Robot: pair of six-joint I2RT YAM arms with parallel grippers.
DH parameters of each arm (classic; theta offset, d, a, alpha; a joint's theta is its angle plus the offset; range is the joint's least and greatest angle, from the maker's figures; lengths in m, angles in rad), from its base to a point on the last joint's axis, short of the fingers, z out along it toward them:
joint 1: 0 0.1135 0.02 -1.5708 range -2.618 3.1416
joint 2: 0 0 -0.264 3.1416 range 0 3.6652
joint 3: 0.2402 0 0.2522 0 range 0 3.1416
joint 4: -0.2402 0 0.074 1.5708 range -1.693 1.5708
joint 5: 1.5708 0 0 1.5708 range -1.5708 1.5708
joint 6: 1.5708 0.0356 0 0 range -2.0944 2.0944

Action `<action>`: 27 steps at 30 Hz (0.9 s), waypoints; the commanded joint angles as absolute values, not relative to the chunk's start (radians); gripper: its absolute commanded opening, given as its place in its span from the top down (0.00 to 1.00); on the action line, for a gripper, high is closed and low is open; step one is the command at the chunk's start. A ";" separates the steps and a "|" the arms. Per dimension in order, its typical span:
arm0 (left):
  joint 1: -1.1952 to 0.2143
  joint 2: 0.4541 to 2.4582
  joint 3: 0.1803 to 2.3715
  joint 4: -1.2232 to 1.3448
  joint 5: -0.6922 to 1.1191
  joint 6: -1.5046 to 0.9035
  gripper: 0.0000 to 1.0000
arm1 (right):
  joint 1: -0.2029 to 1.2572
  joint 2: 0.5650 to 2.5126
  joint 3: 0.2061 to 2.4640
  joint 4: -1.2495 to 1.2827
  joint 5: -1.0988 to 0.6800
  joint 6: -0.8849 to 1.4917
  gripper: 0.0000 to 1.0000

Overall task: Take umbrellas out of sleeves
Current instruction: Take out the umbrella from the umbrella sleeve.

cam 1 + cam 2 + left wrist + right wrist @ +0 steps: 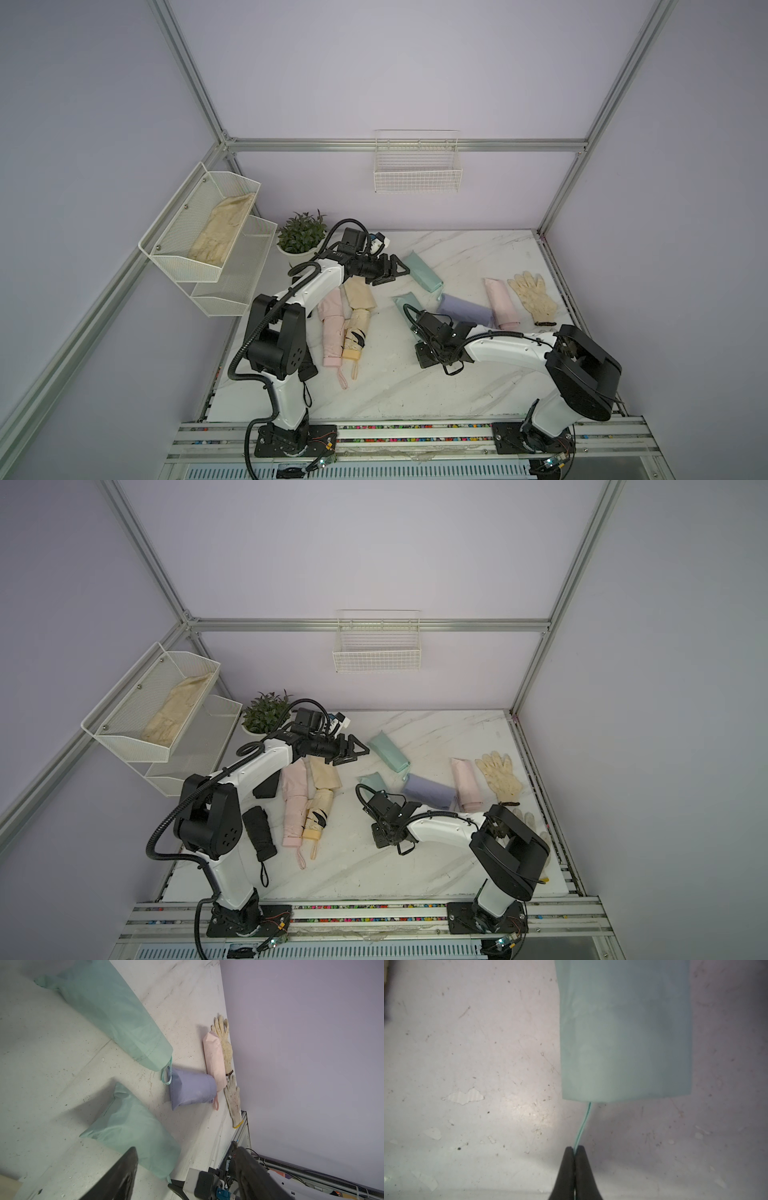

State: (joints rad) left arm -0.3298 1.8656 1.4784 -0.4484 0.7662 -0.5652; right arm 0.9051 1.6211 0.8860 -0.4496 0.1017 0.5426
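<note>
Right gripper: Our right gripper (574,1148) is pressed together. It pinches a thin mint green wrist cord (583,1124).
Cord: The cord runs from the gripper tips straight ahead, into the open end of a soft mint green fabric sleeve (625,1032).
Sleeve: It lies flat on the white marble table (467,1053), just in front of our right gripper.
Umbrella: We cannot see the umbrella. The sleeve looks plump, so we think the umbrella is inside it.
Left gripper: Our left gripper (392,270) is spread wide and holds nothing. A longer mint green sleeve (422,272) lies near its tips, and we think they do not touch.
How it handles: We think the sleeve is light, floppy and a bit slippery. The umbrella inside should be stiff and not heavy. The cord is very thin, so it may slide out of the pinch.
Where to hold: The cord is a good place to pull. The closed end of the sleeve, the end far from our right gripper, is a good place to hold it down.
Watch out: If nothing holds the sleeve, we think it will just slide along with the umbrella.
</note>
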 commanded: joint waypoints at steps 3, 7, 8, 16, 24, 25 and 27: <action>-0.330 1.907 1.472 -0.449 0.773 -0.556 0.27 | 0.905 1.625 0.860 -0.403 0.082 0.569 1.00; -0.330 1.952 1.483 -0.460 0.788 -0.572 0.27 | 0.905 1.613 0.834 -0.377 0.080 0.585 1.00; -0.330 1.958 1.483 -0.462 0.785 -0.575 0.28 | 0.904 1.609 0.826 -0.372 0.081 0.592 1.00; -0.330 2.013 1.514 -0.515 0.737 -0.579 0.30 | 0.889 1.585 0.782 -0.337 0.061 0.627 1.00; -0.329 2.045 1.517 -0.515 0.745 -0.601 0.38 | 0.886 1.558 0.760 -0.316 0.018 0.626 1.00; -0.329 2.049 1.520 -0.516 0.741 -0.603 0.38 | 0.885 1.555 0.758 -0.312 0.010 0.623 1.00; -0.327 2.050 1.520 -0.515 0.730 -0.600 0.38 | 0.885 1.554 0.756 -0.305 0.001 0.617 1.00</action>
State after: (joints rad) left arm -0.3298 2.0510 1.4788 -0.5156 0.7338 -0.5915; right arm 0.8867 1.5703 0.7712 -0.3042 0.0322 0.6090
